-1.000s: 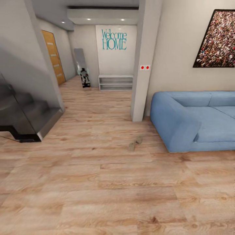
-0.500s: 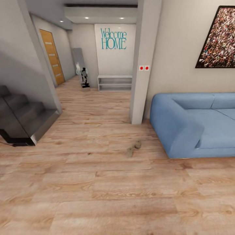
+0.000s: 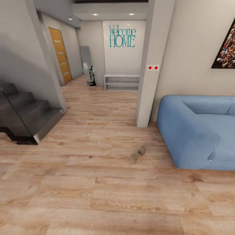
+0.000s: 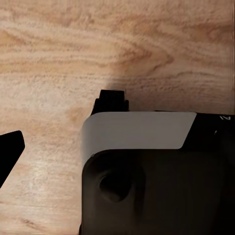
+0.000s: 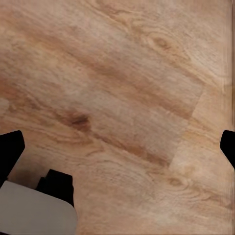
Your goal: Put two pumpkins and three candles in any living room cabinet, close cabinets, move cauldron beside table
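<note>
A wooden plank floor (image 3: 98,182) is stretching across the room and running on into a hallway. A blue sofa (image 3: 195,130) is sitting at the right, against a pale wall, with a pillar (image 3: 150,65) just beside its arm. Two small red squares (image 3: 152,68) are showing on the pillar. A dark picture (image 3: 227,45) is hanging above the sofa. Dark stairs (image 3: 23,114) are rising at the left. Down the hallway, teal lettering (image 3: 122,34) is reading "Welcome HOME" above a low grey shelf (image 3: 121,81), and an orange door (image 3: 60,54) is standing at the left.
</note>
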You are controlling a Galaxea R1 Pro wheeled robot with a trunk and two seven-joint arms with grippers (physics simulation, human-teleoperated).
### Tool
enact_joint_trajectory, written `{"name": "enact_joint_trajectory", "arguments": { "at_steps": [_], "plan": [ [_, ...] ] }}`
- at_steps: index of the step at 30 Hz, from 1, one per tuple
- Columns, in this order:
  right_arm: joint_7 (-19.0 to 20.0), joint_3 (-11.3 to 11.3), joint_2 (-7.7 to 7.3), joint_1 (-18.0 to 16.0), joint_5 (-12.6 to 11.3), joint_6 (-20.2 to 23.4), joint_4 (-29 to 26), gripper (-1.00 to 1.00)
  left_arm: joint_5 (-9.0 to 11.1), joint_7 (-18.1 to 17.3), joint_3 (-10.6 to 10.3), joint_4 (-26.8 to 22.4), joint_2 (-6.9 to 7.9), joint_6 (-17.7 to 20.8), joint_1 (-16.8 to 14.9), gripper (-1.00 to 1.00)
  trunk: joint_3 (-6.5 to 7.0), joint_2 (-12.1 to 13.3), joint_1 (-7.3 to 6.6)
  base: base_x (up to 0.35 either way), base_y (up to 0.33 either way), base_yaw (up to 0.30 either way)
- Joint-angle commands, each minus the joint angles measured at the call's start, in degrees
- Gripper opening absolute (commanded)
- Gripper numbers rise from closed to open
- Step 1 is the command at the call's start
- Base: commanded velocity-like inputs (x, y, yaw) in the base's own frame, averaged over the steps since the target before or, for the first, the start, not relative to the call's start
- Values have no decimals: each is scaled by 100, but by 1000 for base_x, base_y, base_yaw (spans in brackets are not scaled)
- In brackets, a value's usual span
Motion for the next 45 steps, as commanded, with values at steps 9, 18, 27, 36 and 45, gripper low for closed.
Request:
{"name": "enact_joint_trajectory", "arguments": {
  "at_steps": [9, 18, 27, 36, 45],
  "plan": [
    [0, 0, 0, 0, 2, -1, 0, 100, 0, 0, 5, 0, -1, 0, 0, 100, 5, 0, 0, 299, -157, -26],
    [0, 0, -1, 0, 1, 2, 0, 100, 0, 0, 2, 0, 3, 0, 0, 100, 26, 0, 0, 299, -157, -88],
    [0, 0, -11, 0, 15, 22, 4, 100, 0, 0, 5, 0, 1, 0, 0, 100, 26, 0, 0, 299, -157, -2],
    [0, 0, -2, 0, 20, 14, 9, 100, 0, 0, 1, 0, 3, 0, 0, 100, 26, 0, 0, 299, -154, 0],
    [0, 0, 0, 0, 14, 13, 9, 100, 0, 0, 8, 0, 3, 0, 0, 100, 26, 0, 0, 308, -39, 0]
  ]
}}
